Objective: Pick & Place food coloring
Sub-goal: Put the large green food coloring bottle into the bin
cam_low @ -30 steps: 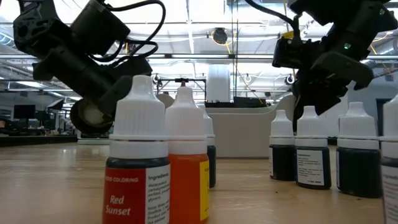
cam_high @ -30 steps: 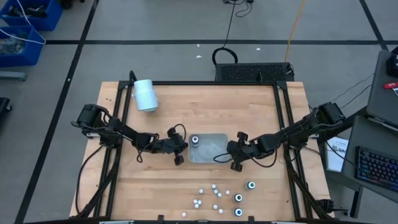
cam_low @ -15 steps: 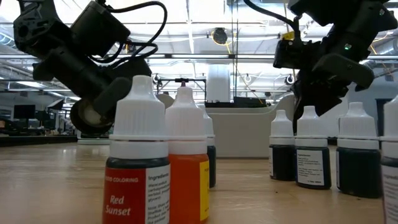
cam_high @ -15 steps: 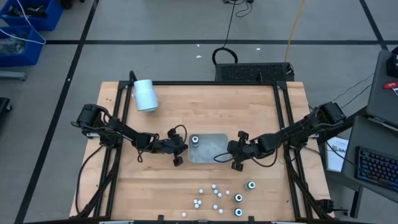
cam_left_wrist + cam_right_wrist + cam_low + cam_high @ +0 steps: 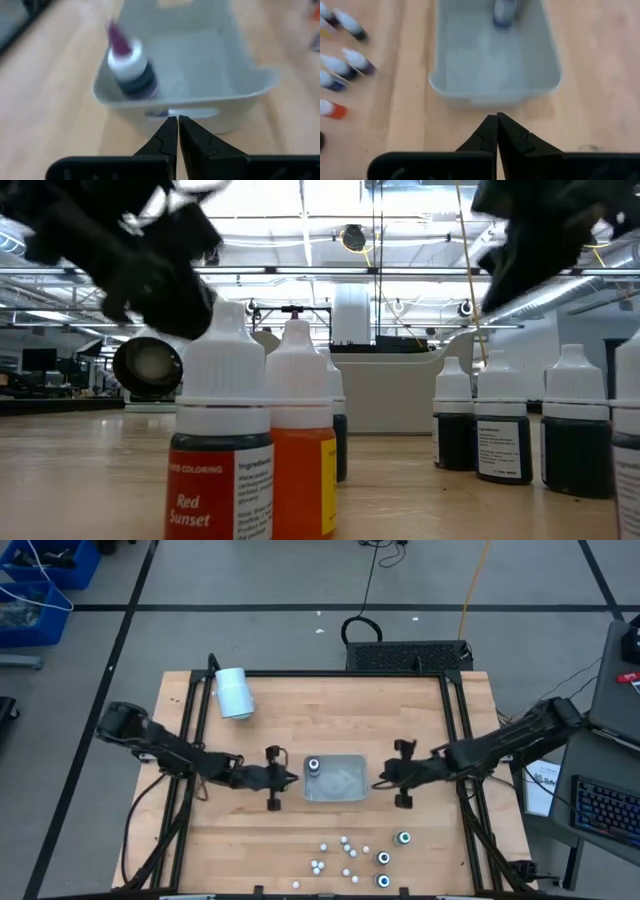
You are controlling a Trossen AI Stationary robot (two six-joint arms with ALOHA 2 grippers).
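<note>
The grey tray (image 5: 345, 788) sits mid-table with one food coloring bottle (image 5: 313, 767) standing in its left end, also seen in the left wrist view (image 5: 131, 67). The other food coloring bottles (image 5: 345, 855) stand in a loose group near the table's near edge, three bigger dark ones (image 5: 383, 858) on the group's right. My left gripper (image 5: 296, 778) is shut, pointing at the tray's left wall (image 5: 170, 107). My right gripper (image 5: 377, 783) is shut, pointing at the tray's right wall (image 5: 495, 95). Neither shows contact with the tray.
A large white cylinder (image 5: 234, 693) lies on its side at the table's far left corner. Black rails (image 5: 455, 730) run along the table's sides. Bare wood lies between the tray and the bottle group, and beyond the tray toward the far edge.
Both grippers have drawn back a little from the tray, the left toward the table's left edge and the right toward its right edge, and each has turned about its wrist. The low view shows both arms blurred and higher. Tray and bottles have stayed put.
</note>
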